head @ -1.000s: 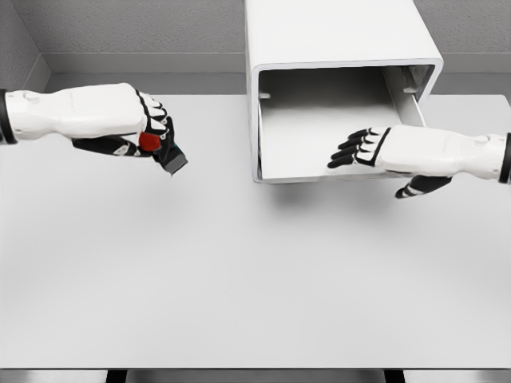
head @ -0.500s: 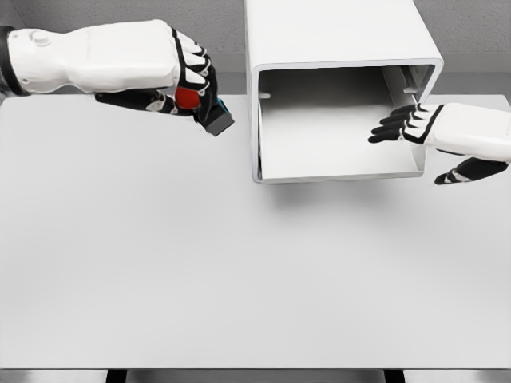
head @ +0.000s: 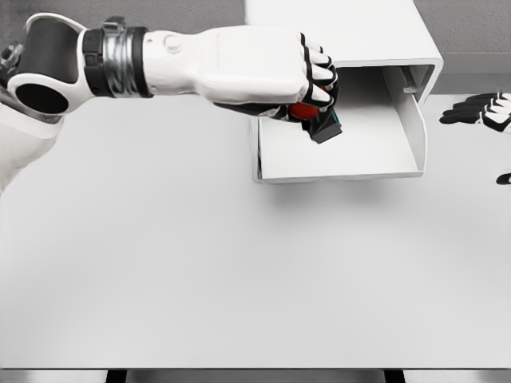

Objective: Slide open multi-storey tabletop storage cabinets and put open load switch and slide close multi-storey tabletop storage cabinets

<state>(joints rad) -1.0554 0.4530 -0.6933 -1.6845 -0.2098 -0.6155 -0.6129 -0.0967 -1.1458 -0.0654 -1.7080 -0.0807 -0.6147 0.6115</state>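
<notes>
Fingers of the left robot hand [head: 307, 84] grip the switch [head: 316, 120] with its red knob, over the open drawer [head: 399, 163] of the white cabinet [head: 335, 32]. Right robot hand [head: 483, 109] is open beside it above the tabletop [head: 239, 279].

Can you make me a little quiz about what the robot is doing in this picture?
1. True or false: the drawer of the white cabinet is pulled open.
2. Which hand holds the load switch with the red knob: A) left hand, B) right hand, C) neither?
3. Fill in: the switch is held above the ____.

Key:
1. True; you can see the inside of the drawer.
2. A. The left hand has it, fingers curled around it. The right hand is at the right edge of the picture, fingers stretched out, holding nothing.
3. Drawer.
</notes>
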